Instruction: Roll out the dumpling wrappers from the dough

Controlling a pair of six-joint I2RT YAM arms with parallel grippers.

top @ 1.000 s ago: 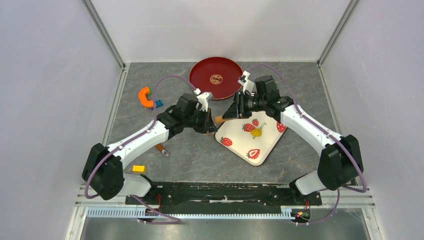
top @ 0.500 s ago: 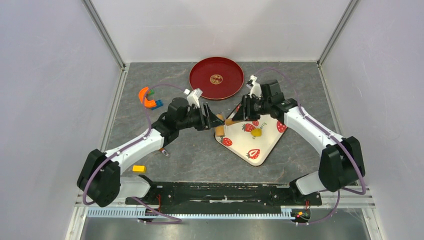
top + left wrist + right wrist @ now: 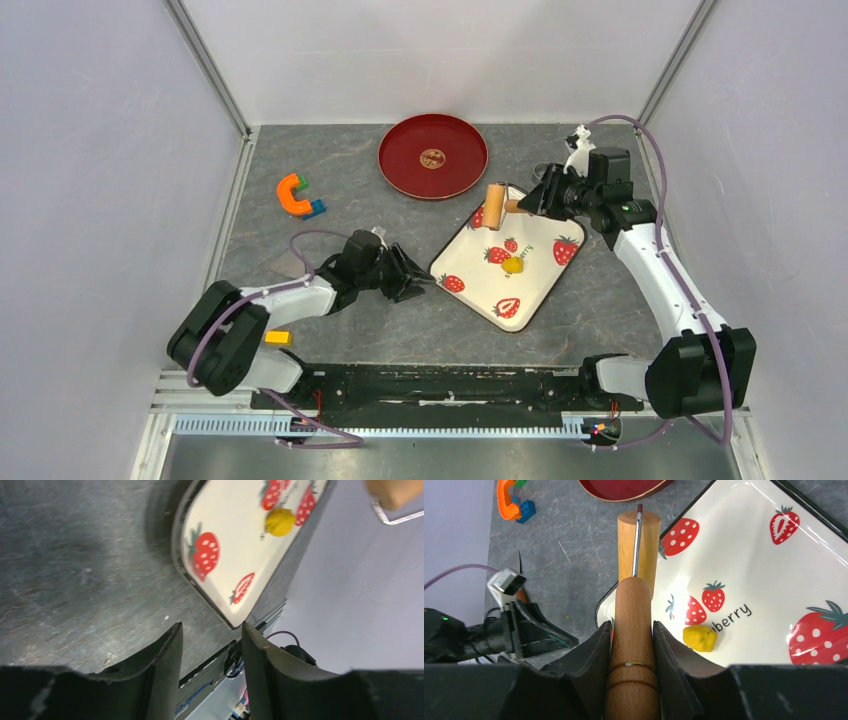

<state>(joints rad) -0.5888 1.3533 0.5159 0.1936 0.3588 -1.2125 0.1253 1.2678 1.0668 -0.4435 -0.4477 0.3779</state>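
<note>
A small yellow dough lump (image 3: 512,265), mid white strawberry-printed tray (image 3: 478,280), looks soft and sticky: press from above. The right gripper (image 3: 631,626) clamps the wooden rolling pin (image 3: 626,540) by its handle; the left gripper (image 3: 211,627) gapes empty.

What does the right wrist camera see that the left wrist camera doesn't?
Only the right wrist view: the red plate, the orange toy, and the right tool shut on the handle of the rolling pin. Only the left wrist view: the near corner of the strawberry tray and the black frame past it, seen through the open left tool. Both: the strawberry tray, the yellow dough lump on it, and the grey table.
</note>
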